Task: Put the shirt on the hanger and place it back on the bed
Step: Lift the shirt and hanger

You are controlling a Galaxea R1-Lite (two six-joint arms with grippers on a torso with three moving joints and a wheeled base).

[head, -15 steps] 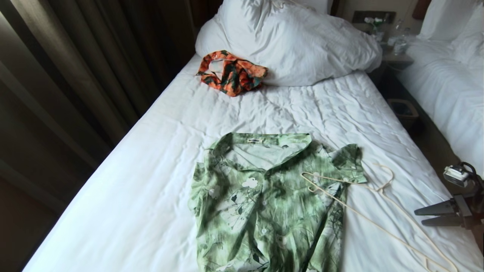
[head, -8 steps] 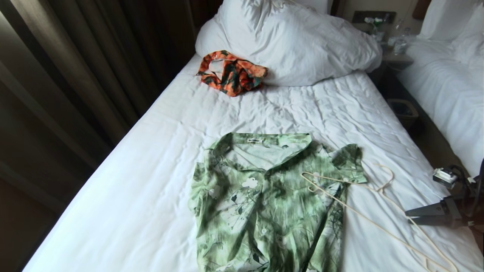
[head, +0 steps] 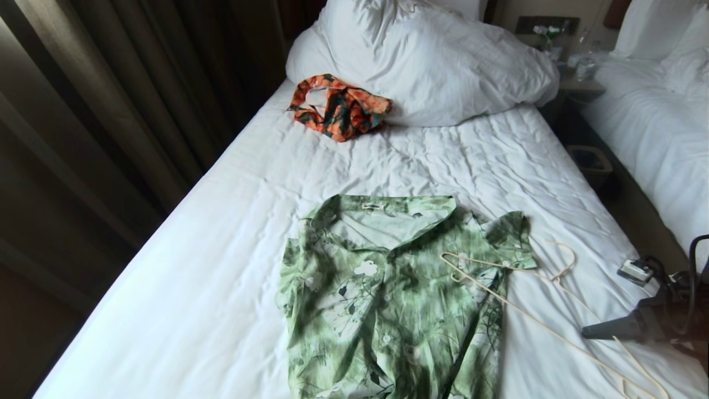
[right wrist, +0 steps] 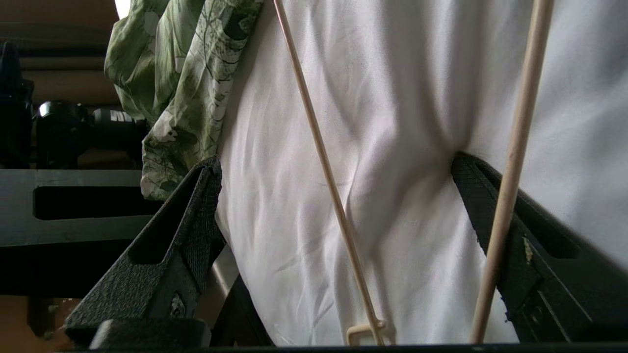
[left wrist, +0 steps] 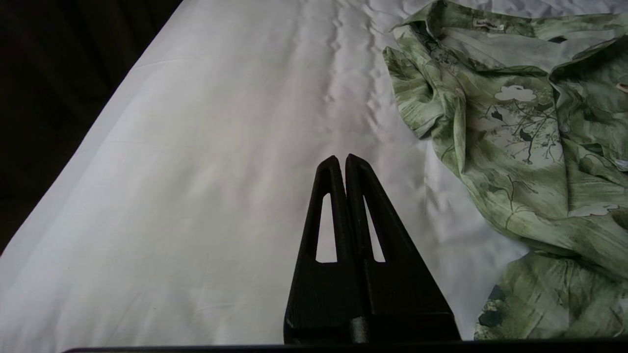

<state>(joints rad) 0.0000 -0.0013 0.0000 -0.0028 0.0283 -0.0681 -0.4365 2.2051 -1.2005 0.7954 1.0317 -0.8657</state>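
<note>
The green flower-print shirt (head: 388, 299) lies flat and buttoned on the bed (head: 221, 249), collar toward the pillow. The cream hanger (head: 487, 262) rests with one end on the shirt's right shoulder, and the rest of it runs along the sheet toward the near right corner. My right gripper (head: 587, 334) is low over the sheet beside the hanger's far arm. In the right wrist view the gripper (right wrist: 336, 164) is open, with one hanger bar (right wrist: 326, 162) between its fingers and another crossing one finger. My left gripper (left wrist: 342, 158) is shut and empty over bare sheet to the left of the shirt (left wrist: 515, 122).
An orange, black and teal garment (head: 339, 106) lies crumpled against the white duvet (head: 426, 61) at the head of the bed. Dark curtains (head: 111, 111) line the left side. On the right are a nightstand (head: 581, 83), a bin (head: 591, 162) and a second bed (head: 653, 127).
My right gripper has come in from the right edge, lower and closer to the hanger, and its wrist has rolled. Shirt and hanger lie as before.
</note>
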